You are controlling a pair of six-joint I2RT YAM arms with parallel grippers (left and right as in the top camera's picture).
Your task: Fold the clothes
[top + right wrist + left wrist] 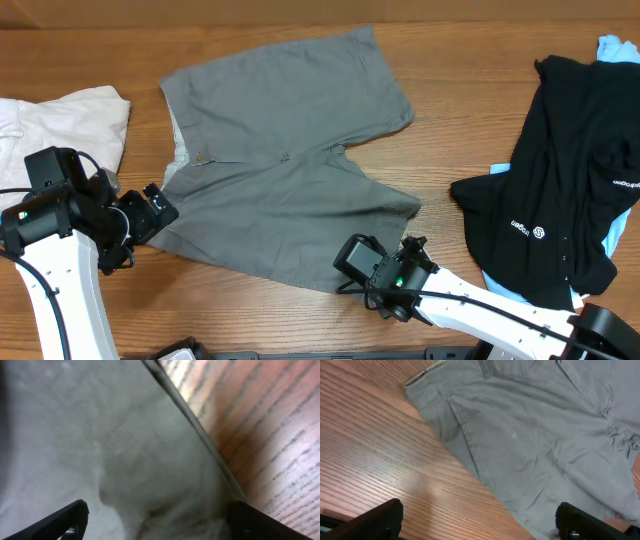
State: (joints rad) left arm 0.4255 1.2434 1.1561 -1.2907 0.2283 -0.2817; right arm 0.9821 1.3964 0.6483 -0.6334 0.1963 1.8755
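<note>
Grey shorts [285, 165] lie spread flat in the middle of the table. My left gripper [160, 208] is open at the waistband corner on the shorts' near left side; the left wrist view shows the grey cloth [530, 445] ahead and bare wood between the open fingers [479, 521]. My right gripper [362, 262] is open at the near hem of the right leg; the right wrist view shows grey cloth [100, 450] filling the gap between its fingers [157, 520], bunched a little there.
Cream-white shorts [60, 122] lie at the left edge. A black garment [565, 200] lies over a light-blue one [615, 50] at the right. The table is brown wood [450, 90].
</note>
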